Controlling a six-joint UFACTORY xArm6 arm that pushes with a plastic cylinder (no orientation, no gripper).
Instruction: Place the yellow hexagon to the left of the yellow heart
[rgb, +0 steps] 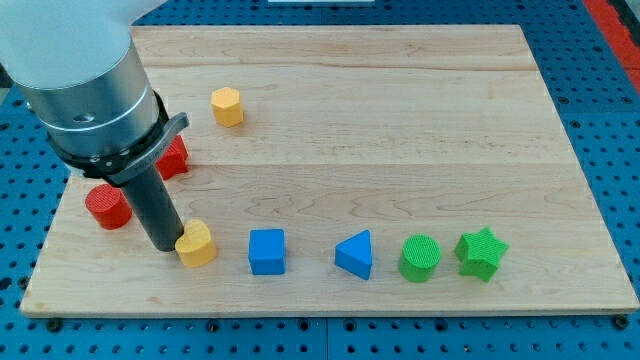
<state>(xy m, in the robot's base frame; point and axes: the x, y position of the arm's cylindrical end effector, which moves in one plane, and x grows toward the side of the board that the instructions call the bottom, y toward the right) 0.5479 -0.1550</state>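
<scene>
While the desk (330, 110) carries all blocks, my tip (165, 246), a plain rod lacking any end effector to open or close, touches the yellow heart (197, 243) on its left side. Well above the heart sits the yellow hexagon (227, 106).

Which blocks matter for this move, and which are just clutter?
In the job: yellow hexagon; yellow heart; my tip, at the heart's left.
Lying about: red blocks; blue cube; blue triangle; green cylinder; green star.
</scene>
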